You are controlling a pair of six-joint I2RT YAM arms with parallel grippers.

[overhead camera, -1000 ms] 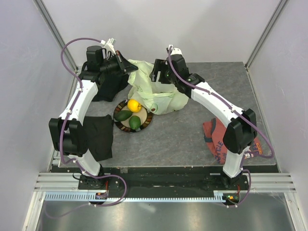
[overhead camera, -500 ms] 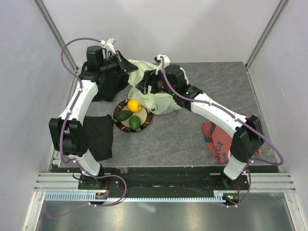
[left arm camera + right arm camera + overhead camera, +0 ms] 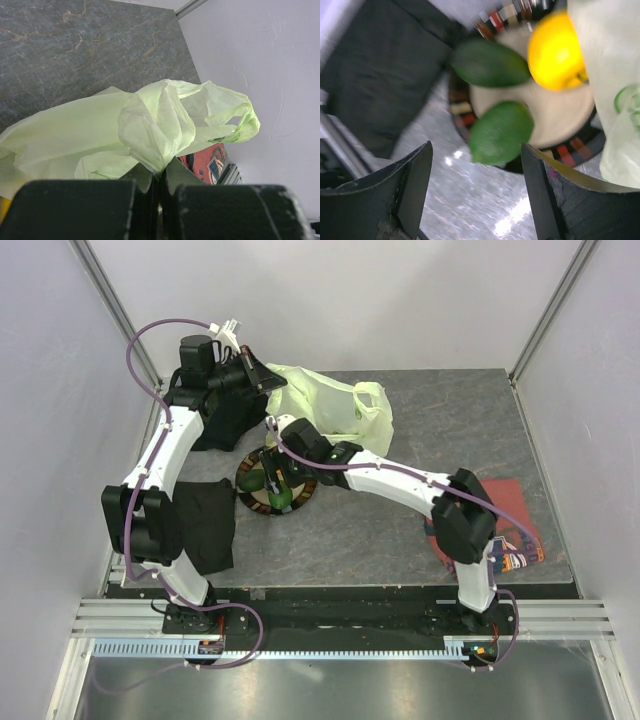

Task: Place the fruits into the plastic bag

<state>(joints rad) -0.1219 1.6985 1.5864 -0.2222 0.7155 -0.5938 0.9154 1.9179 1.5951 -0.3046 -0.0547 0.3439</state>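
Observation:
The pale green plastic bag [image 3: 335, 405] lies at the back of the table. My left gripper [image 3: 262, 378] is shut on a bunched edge of the bag [image 3: 150, 125] and holds it up. On the round plate [image 3: 248, 498] lie a yellow lemon [image 3: 555, 50] and two green fruits [image 3: 490, 62] [image 3: 501, 131]. My right gripper [image 3: 476, 165] is open and empty, moving well above the plate with the nearer green fruit still beyond its fingers [image 3: 410, 185]. In the top view my right gripper [image 3: 278, 485] covers much of the plate; the lemon is hidden there.
One black cloth [image 3: 205, 520] lies left of the plate, another [image 3: 225, 420] under my left arm. A red printed shirt [image 3: 505, 530] lies at the right by my right arm's base. The bag's side [image 3: 615, 100] hangs right beside the plate.
My right arm has swung from the bag down and left to over the plate, jaws open. The bag has shifted back and right. The red shirt shows more.

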